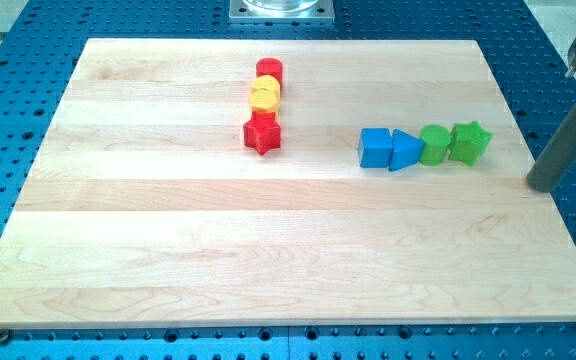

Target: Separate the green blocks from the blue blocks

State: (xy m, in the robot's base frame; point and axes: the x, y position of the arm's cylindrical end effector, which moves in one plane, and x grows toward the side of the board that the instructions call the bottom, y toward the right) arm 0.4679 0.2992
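My tip rests at the view's right edge of the wooden table, level with the row of blue and green blocks and a short way to the right of it, touching none of them. The arm carries no pincer, only the dark rod, so there is nothing to open or close.

The four task blocks sit in a line, each touching its neighbour. From the view's left they are the blue cube, the blue triangular block, the green cylinder and the green star block, which is nearest my tip.

Well apart, toward the view's top centre, a second line runs downward: a red cylinder, two yellow blocks and a red star block.

No writing, label or brand can be read on anything.
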